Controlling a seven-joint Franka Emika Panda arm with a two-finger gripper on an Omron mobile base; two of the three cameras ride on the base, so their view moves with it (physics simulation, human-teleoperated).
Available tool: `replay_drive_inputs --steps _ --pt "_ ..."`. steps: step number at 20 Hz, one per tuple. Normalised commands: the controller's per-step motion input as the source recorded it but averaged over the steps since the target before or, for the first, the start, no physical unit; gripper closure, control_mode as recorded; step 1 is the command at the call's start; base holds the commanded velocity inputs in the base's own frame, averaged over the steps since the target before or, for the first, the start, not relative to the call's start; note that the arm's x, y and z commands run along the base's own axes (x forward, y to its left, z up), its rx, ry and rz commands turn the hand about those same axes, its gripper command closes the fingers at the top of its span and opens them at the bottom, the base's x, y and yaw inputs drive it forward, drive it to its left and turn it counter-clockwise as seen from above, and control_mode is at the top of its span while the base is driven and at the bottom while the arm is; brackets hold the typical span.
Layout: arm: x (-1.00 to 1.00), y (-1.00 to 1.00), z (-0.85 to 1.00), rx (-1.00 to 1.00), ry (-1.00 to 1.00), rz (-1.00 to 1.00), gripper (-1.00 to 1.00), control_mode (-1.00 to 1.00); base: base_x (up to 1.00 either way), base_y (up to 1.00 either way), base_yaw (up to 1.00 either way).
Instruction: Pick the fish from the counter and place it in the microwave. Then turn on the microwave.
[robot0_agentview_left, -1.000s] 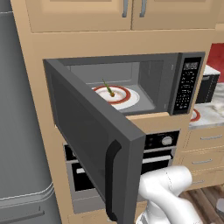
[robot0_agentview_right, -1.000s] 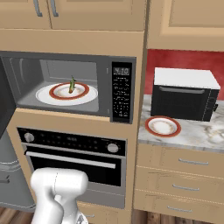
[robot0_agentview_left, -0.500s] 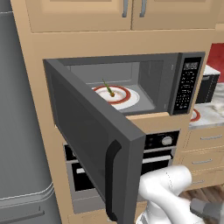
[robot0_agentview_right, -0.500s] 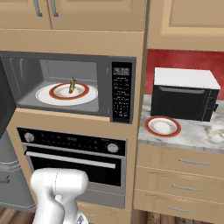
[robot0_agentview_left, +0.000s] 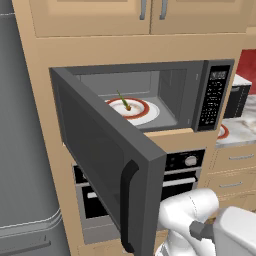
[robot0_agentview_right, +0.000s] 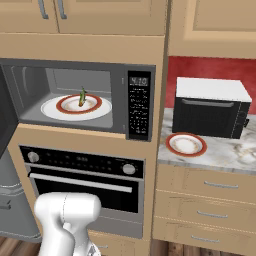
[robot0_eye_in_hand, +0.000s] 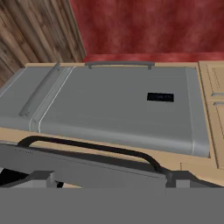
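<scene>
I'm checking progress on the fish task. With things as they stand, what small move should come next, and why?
Probably swing the wide dark grey microwave's door shut. The slender olive-green fish already lies on the red-rimmed white plate inside the microwave, and the door stands wide open. The black button panel would come only after closing.

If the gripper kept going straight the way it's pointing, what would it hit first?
Likely the grey refrigerator, dead ahead in the hand view. The open gripper may first graze the microwave door's black handle, which crosses just below that line; depth is unclear.
</scene>
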Motion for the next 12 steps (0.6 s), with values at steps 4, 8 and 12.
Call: replay_drive_inputs --steps 4,8,12 --pt "0.26 0.28 -0.31 0.06 0.05 0.00 -1.00 -1.00 0.00 0.00 0.00" --pt "0.26 0.26 -0.32 0.04 0.03 0.00 -1.00 -1.00 0.00 0.00 0.00" --pt "0.27 0.25 -0.33 0.00 0.01 0.00 -1.00 -1.00 0.00 0.00 0.00"
